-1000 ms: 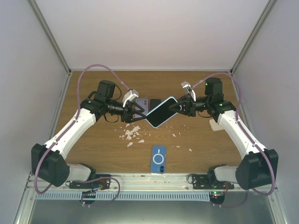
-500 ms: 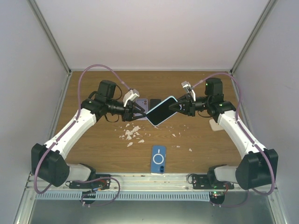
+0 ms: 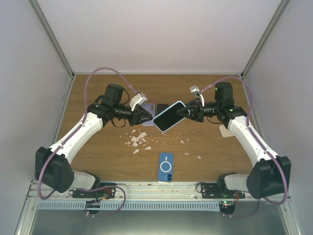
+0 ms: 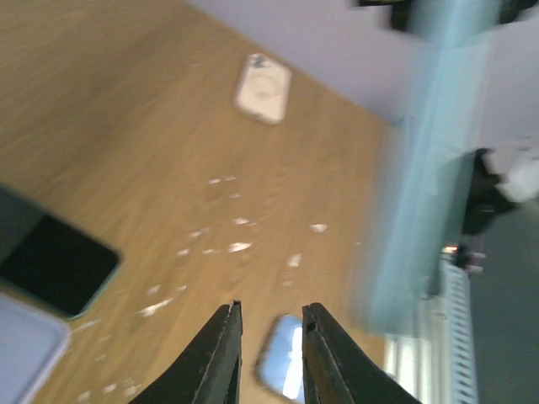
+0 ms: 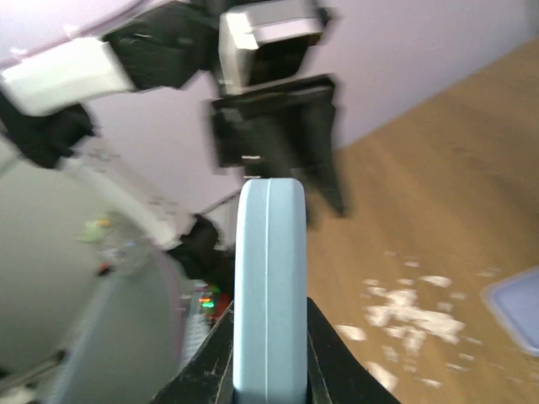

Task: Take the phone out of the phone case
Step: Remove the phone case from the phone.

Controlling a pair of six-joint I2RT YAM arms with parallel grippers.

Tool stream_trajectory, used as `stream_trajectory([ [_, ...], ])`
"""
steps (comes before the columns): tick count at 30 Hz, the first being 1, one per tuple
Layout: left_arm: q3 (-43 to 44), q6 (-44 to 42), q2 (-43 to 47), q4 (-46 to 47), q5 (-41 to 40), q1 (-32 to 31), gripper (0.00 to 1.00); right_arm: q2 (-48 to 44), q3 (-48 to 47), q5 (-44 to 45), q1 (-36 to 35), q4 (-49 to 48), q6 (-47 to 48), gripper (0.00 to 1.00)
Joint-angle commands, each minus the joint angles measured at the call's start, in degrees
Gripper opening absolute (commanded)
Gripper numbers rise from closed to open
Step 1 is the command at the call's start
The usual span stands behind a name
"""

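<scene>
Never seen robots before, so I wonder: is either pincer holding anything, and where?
Right pincer pinches the light-blue phone by its end nearest that arm; left pincer holds nothing.

Left arm (image 3: 78, 132): rises from its base, elbow bent, forearm angled inward toward the middle.
Left tool (image 3: 146, 119): points right; its fingers (image 4: 221, 358) stand a narrow gap apart (nothing sits between them).
Right arm (image 3: 247, 134): mirrors the left, bent inward from the right side.
Right tool (image 3: 188, 111): points left, tips facing the left tool, clamped on the phone (image 3: 168, 116), raised in the air.
</scene>
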State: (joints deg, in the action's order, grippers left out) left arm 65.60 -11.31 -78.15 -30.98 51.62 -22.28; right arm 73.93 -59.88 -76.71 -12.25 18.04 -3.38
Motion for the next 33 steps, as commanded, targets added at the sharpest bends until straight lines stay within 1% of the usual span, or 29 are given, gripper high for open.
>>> stream_trajectory([
  [1,0.1,0.3,-2.4,3.5,-9.7,0.6,0.21,-2.6,-1.6,-16.1,-1.5,0.9,0.5,0.01],
  [5,0.3,0.4,-2.6,3.5,-9.0,0.6,0.2,-2.6,-1.9,-15.6,-1.6,1.1,0.6,0.01],
  [11,0.0,-0.1,-1.1,3.2,-2.9,0.7,0.25,-2.1,-2.6,-15.7,-1.6,1.0,0.2,0.0],
  [14,0.3,-0.7,0.0,2.5,4.8,2.1,0.33,-2.4,-2.6,-14.2,-1.5,1.0,0.0,0.01],
  [18,-1.0,-0.6,3.0,3.7,15.6,5.5,0.41,-2.6,-1.9,-13.8,-0.9,-0.3,-1.3,0.01],
  [23,-2.1,-3.7,7.2,2.6,21.7,5.9,0.5,-2.5,-1.8,-13.5,-0.8,-0.9,-1.7,0.01],
  [25,-2.5,-3.6,7.9,2.4,21.5,5.0,0.52,-2.5,-1.7,-13.4,-0.8,-1.0,-1.6,0.01],
  [27,-2.2,-4.4,8.1,1.5,18.8,2.8,0.53,-2.4,-1.7,-13.5,-0.9,-1.1,-1.6,0.01],
  [29,-2.1,-4.6,7.9,1.4,17.3,1.2,0.53,-2.4,-1.6,-13.5,-1.0,-1.0,-1.6,0.01],
  [33,-1.3,-4.9,7.0,0.8,16.7,0.3,0.52,-2.5,-1.9,-13.5,-1.1,-0.6,-1.3,0.0],
])
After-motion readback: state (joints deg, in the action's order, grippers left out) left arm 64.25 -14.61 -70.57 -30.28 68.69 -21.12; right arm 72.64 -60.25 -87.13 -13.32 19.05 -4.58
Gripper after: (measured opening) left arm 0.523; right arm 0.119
